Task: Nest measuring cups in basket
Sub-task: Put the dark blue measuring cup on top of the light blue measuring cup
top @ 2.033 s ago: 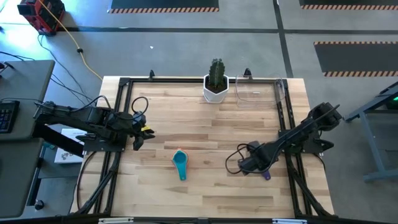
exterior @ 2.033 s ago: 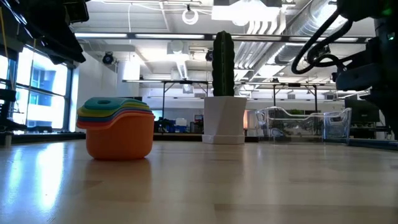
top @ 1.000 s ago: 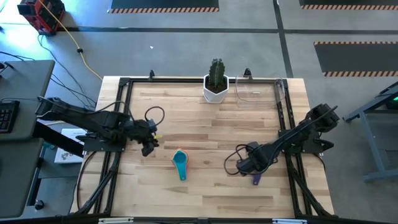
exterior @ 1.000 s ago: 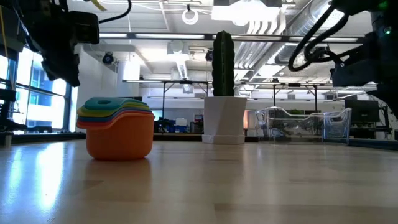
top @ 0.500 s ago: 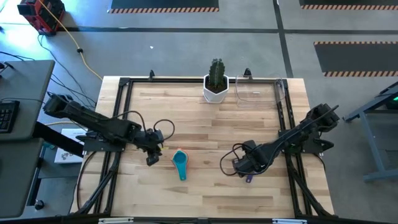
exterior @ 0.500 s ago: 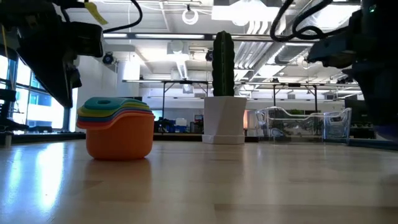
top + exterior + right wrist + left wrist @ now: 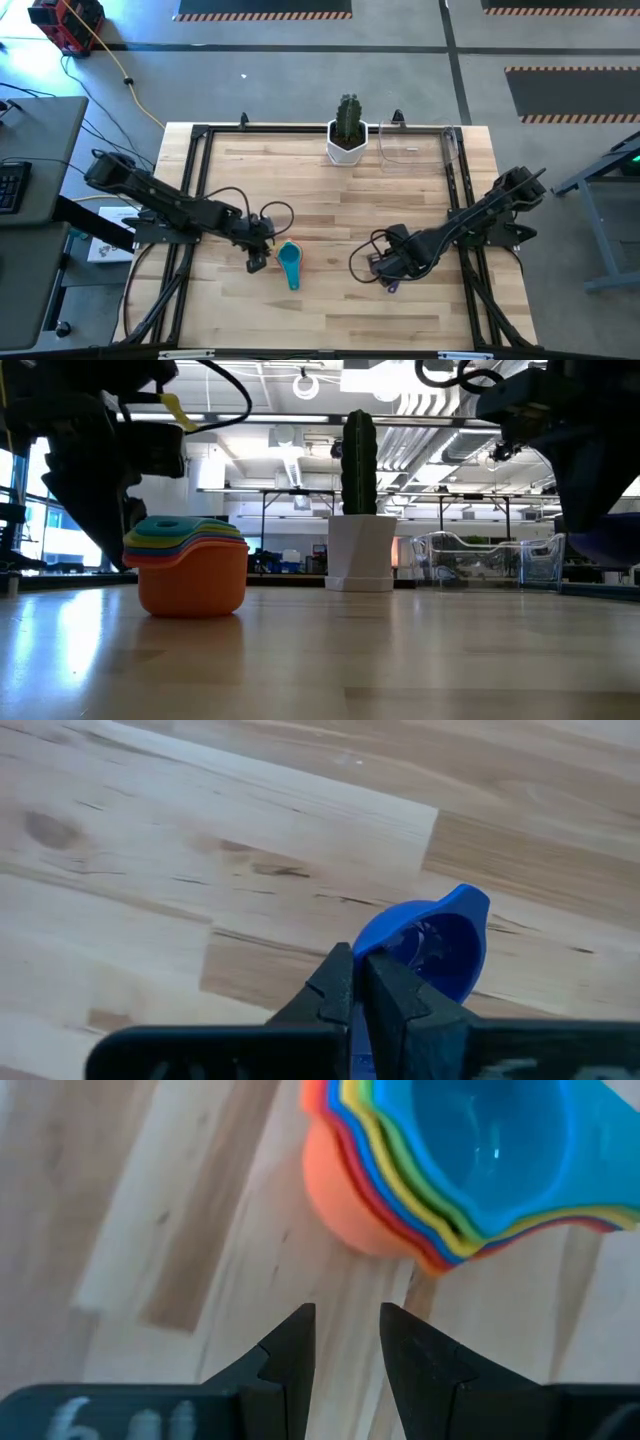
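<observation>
Centrally on the table, a nested stack of measuring cups sits with its handles pointing toward the near edge, just beside the left gripper, which hangs at its left flank without touching it. Left wrist view: stack lies just ahead of the two dark fingers, which stand a narrow gap apart with only bare wood between them. Left arm reaches in low from the table's left edge, stretched diagonally toward the middle, cable looped over its wrist. Stack, from the low view: orange cup at the base, resting on the wood, then red, blue, yellow and green rims, teal innermost on top. Right gripper is right of the stack, well apart from it, over open table; its fingers are pinched together on a blue-purple cup, which the high view shows as a small purple shape at the fingertips. Right arm comes in diagonally from the right edge, wrist low. Clear basket stands at the far edge beside a white pot with a cactus, well apart from both grippers.
</observation>
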Action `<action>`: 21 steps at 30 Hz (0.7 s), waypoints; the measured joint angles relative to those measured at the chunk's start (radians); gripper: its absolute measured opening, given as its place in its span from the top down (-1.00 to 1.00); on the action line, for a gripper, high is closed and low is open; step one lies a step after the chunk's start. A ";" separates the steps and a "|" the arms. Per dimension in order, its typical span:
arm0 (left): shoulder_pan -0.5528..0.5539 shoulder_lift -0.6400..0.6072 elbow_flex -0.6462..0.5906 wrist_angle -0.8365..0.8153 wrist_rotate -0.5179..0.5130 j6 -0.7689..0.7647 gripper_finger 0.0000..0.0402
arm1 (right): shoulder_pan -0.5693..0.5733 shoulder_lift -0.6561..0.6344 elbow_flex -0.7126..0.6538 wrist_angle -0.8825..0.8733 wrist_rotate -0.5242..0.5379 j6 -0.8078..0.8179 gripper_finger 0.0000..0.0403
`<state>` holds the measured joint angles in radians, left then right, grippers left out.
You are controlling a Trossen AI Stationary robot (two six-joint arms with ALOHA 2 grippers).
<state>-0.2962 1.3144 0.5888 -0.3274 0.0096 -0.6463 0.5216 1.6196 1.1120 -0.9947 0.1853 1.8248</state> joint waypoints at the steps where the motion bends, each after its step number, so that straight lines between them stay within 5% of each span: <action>1: 0.000 0.016 0.000 0.019 0.010 0.001 0.48 | 0.000 0.000 0.004 -0.001 0.002 0.000 1.00; 21: 0.030 0.179 0.014 0.201 0.019 0.017 0.48 | 0.000 0.000 0.008 0.021 0.006 0.000 1.00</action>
<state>-0.2665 1.4933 0.6025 -0.1265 0.0288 -0.6291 0.5216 1.6196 1.1202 -0.9733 0.1913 1.8248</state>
